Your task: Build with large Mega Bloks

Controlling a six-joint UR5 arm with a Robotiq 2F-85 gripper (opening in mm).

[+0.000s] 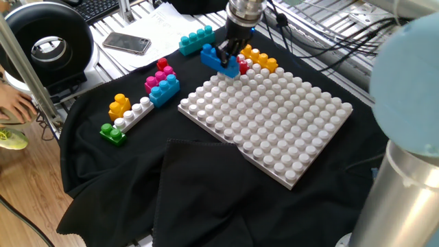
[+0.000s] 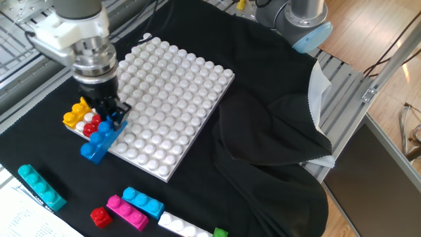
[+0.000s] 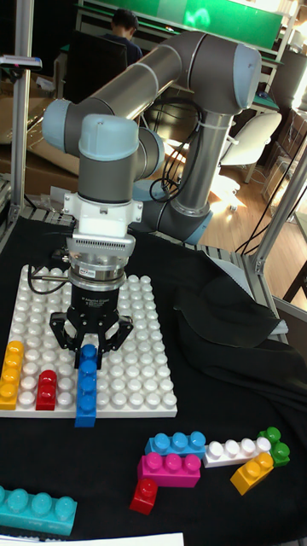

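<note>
My gripper is shut on a dark blue Mega Blok. The blok hangs over the edge of the white baseplate, with one end past the rim. A red blok and an orange-yellow blok sit on the plate beside it. Loose on the black cloth lie a teal blok, a pink, light blue and red cluster, and a white, yellow and green group.
A phone and papers lie behind the teal blok. A black round device stands at the back left, where a person's hand shows at the edge. A fold of black cloth bunches beside the plate. The arm's base stands beyond it.
</note>
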